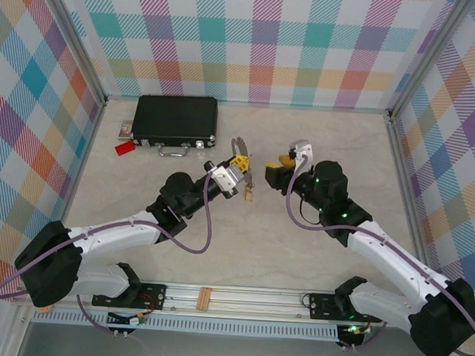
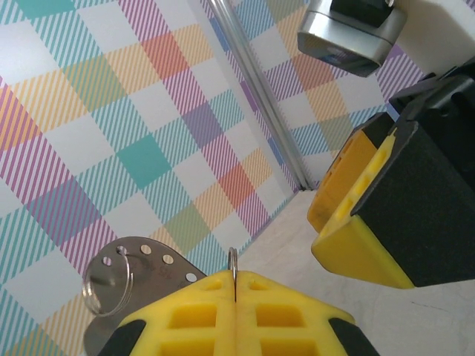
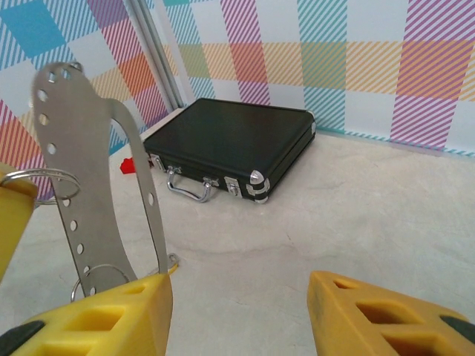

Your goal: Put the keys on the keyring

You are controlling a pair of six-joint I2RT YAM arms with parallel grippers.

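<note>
My left gripper [image 1: 238, 168] [image 2: 234, 285] is shut on the keyring [image 2: 233, 259], a thin metal loop seen edge-on that pokes up between the yellow jaws. Beside it hangs a curved metal strip with holes [image 2: 145, 261] [image 3: 96, 170] [image 1: 240, 146], which carries another thin ring [image 2: 107, 282] [image 3: 46, 178]. A small brass key [image 1: 251, 197] hangs just below the left gripper. It hangs in the air by the strip's foot. My right gripper [image 1: 288, 160] [image 3: 241, 319] faces the left one, open and empty.
A black case [image 1: 176, 118] [image 3: 230, 141] with a silver handle [image 3: 187, 189] lies at the back left. A red tag [image 1: 125, 148] [image 3: 128, 165] rests beside it. Checked walls [image 1: 263, 41] enclose the pale table [image 1: 297, 255] on three sides.
</note>
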